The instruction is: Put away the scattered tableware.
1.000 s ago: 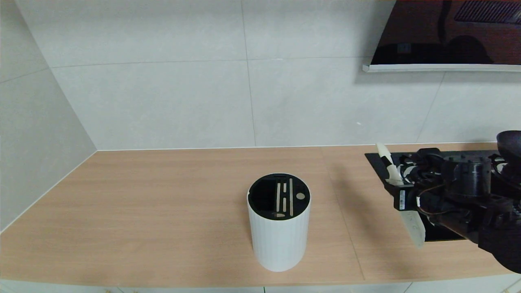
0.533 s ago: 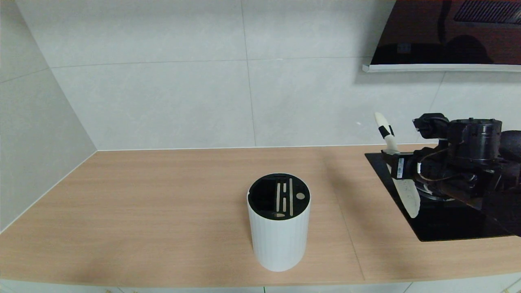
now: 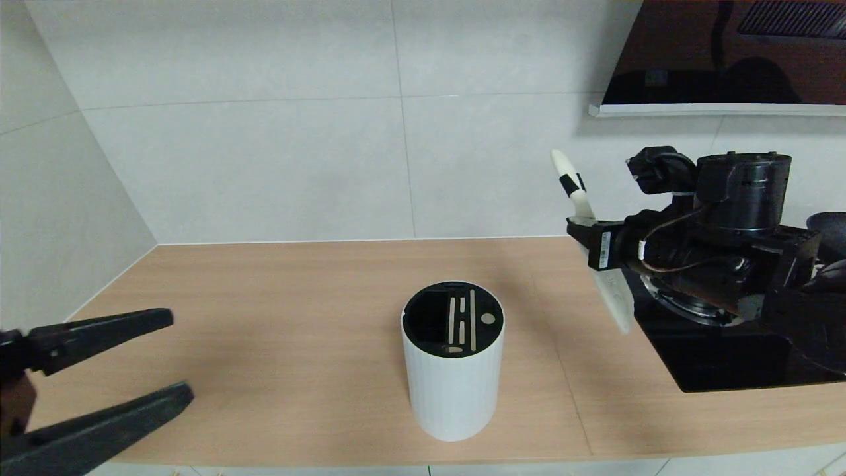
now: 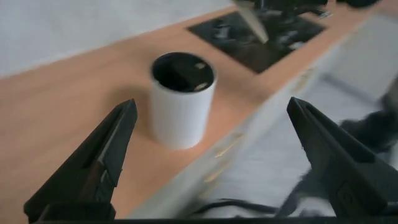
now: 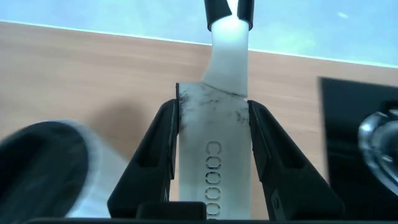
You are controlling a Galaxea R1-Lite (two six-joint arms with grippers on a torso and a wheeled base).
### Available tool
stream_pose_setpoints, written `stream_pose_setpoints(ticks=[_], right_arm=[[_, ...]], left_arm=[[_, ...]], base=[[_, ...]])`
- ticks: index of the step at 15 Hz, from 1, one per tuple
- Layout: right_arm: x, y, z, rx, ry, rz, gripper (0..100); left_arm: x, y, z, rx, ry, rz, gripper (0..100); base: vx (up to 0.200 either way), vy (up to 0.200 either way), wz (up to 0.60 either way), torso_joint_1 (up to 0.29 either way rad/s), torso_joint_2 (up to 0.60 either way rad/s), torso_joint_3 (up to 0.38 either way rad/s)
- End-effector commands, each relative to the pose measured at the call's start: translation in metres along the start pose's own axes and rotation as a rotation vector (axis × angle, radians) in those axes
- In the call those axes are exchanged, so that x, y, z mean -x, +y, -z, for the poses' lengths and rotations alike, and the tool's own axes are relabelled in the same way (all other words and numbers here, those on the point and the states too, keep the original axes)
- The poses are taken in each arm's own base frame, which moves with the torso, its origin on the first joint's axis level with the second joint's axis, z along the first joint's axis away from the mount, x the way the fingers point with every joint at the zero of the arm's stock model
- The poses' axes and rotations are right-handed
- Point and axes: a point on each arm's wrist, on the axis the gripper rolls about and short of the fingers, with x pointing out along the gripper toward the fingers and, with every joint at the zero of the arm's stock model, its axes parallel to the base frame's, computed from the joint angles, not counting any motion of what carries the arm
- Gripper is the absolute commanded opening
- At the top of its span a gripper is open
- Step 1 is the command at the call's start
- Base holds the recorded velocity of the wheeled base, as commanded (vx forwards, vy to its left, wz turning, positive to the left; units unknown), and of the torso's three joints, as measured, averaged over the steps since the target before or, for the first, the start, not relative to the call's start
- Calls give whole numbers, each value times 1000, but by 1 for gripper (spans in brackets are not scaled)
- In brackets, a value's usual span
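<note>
Over wooden countertop (image 3: 264,317), left gripper (image 3: 177,357) spread, right gripper (image 3: 597,248) clamping the white ceramic knife (image 3: 611,297), we should plumb it above the white ribbed cylindrical holder (image 3: 453,387) slot.

The desk (image 3: 264,297) is matt wood grain. The holder (image 3: 453,390) is white, ribbed, matt plastic. The knife (image 3: 613,301) is smooth matt white, and the hob (image 3: 714,360) is glossy black.

My head camera looks down on the holder (image 3: 453,370) from in front; both wrist cameras share it, from either side.

White ribbed holder (image 3: 453,390), cream knife (image 3: 611,297), wood-grain counter (image 3: 264,344)
</note>
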Motion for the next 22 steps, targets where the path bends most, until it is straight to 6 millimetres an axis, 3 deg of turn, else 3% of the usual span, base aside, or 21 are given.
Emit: stream_pose_setpoints(ticks=[1,7,10,11,13,17,22], right_arm=[[15,31,1,16,-3,-100,0],[42,75,6,-4,8,-259,0],[42,76,6,-13,8,-266,0],[45,79,5,-14,4,-281,0],[44,81,8,-20,14,-284,0],[44,82,14,-14,31,-291,0],[54,99,12,-12,23,-355,0]], left_arm=[[-49,17,2,155,83,83,100],[-77,2,-6,380,31,215,100],[-102,7,-6,457,-7,200,100],[-123,10,0,477,-30,137,100],[-144,9,9,487,-42,81,100],[-154,0,11,536,-58,124,100],[-161,-11,3,516,-76,175,100]], base=[[0,0,0,0,0,0],[0,0,0,0,0,0],[0,0,0,0,0,0],[0,0,0,0,0,0],[0,0,0,0,0,0],[0,0,0,0,0,0],[0,0,0,0,0,0]])
